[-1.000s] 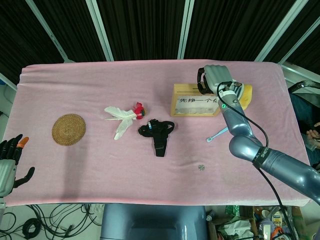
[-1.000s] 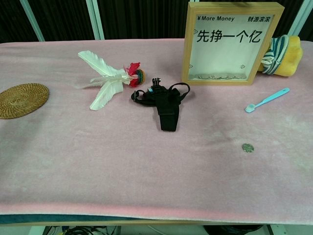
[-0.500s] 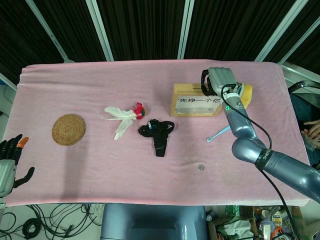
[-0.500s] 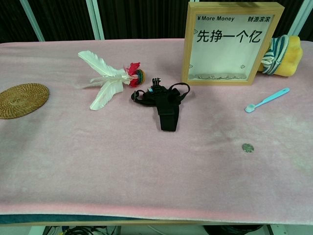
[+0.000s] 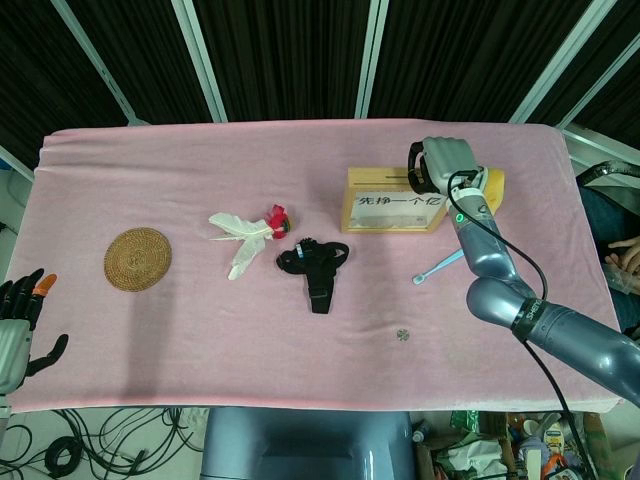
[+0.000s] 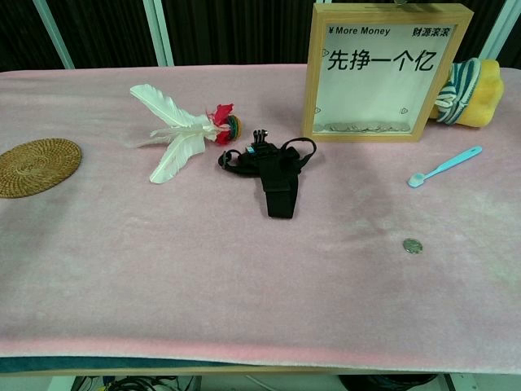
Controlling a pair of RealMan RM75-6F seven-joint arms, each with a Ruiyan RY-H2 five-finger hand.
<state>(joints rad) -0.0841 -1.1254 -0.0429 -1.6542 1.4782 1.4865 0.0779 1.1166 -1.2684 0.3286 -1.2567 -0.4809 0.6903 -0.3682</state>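
My right hand (image 5: pixel 441 162) hovers over the top right end of the wooden money box (image 5: pixel 392 201), its fingers curled in with nothing visible in them. The box (image 6: pixel 387 73) stands upright with a printed glass front and coins at its bottom. My left hand (image 5: pixel 18 326) hangs off the table's near left corner, fingers apart and empty. A single coin (image 5: pixel 402 335) lies on the pink cloth in front of the box, also seen as the coin (image 6: pixel 413 245) in the chest view. The chest view does not clearly show either hand.
A teal toothbrush (image 6: pixel 444 166) lies right of the box. A yellow striped plush (image 6: pixel 468 90) sits behind it. A black camera strap mount (image 6: pixel 273 167), a white feather shuttlecock (image 6: pixel 175 130) and a woven coaster (image 6: pixel 37 167) lie toward the centre and left.
My right hand has drifted slightly rightward along the top of the money box. The left hand and the objects on the table have stayed put.
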